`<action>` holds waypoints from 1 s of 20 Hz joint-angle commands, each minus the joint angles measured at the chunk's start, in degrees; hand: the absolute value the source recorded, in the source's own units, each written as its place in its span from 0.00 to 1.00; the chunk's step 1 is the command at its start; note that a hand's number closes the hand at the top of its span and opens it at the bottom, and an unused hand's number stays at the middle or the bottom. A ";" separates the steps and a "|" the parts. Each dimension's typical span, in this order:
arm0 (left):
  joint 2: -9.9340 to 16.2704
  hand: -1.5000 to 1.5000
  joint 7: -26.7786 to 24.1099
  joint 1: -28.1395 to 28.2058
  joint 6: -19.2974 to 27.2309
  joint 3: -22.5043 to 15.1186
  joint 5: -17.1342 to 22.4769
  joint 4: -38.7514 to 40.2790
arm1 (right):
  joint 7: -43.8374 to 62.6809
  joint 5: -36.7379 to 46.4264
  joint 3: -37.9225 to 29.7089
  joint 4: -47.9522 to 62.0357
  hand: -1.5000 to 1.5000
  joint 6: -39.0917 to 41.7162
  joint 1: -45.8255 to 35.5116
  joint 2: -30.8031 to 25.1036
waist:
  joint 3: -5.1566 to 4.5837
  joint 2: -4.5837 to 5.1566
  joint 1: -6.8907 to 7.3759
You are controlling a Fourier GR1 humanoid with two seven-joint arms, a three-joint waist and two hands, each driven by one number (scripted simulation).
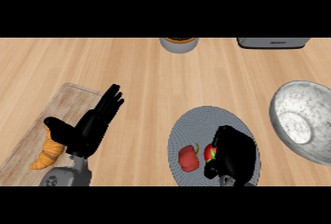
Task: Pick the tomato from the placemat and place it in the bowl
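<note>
We see our right hand (pixel 234 155) low over the round grey placemat (pixel 197 122), its fingers curled around the tomato (pixel 210 152), of which only a red patch with a green stem shows at the hand's inner side. Just to the left of those fingers, a second red vegetable (pixel 188 158) lies on the same mat, near the tomato but apart from the hand as far as we can tell. The marbled bowl (pixel 301 120) stands to the right of the curled fingers, off the mat, with nothing in it. Our left hand (pixel 87 127) rests open at the lower left, fingers straight and pointing up, holding nothing; below its thumb lies a croissant (pixel 48 154) on a wooden board (pixel 65 103). Far beyond the fingertips, at the top edge, we make out a grey cup (pixel 179 44) with a brown inside and a grey appliance (pixel 271 43) bearing a small label that we cannot read.
</note>
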 commanded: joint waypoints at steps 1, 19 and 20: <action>-0.85 0.50 -1.72 -1.60 0.64 -0.03 -1.41 2.95 | 11.70 2.70 5.37 -9.75 1.00 4.59 -2.15 0.59 | 0.03 0.05 -0.13; 0.00 0.50 -0.70 -2.55 -0.07 1.01 -0.97 2.34 | 5.10 13.51 -9.90 -30.10 1.00 25.23 -17.17 0.58 | 0.01 0.16 -0.12; -2.06 0.50 -1.71 -1.97 0.86 -0.80 -1.96 2.59 | 6.56 12.44 -9.99 -26.82 1.00 23.51 -18.03 0.59 | 0.02 0.23 0.23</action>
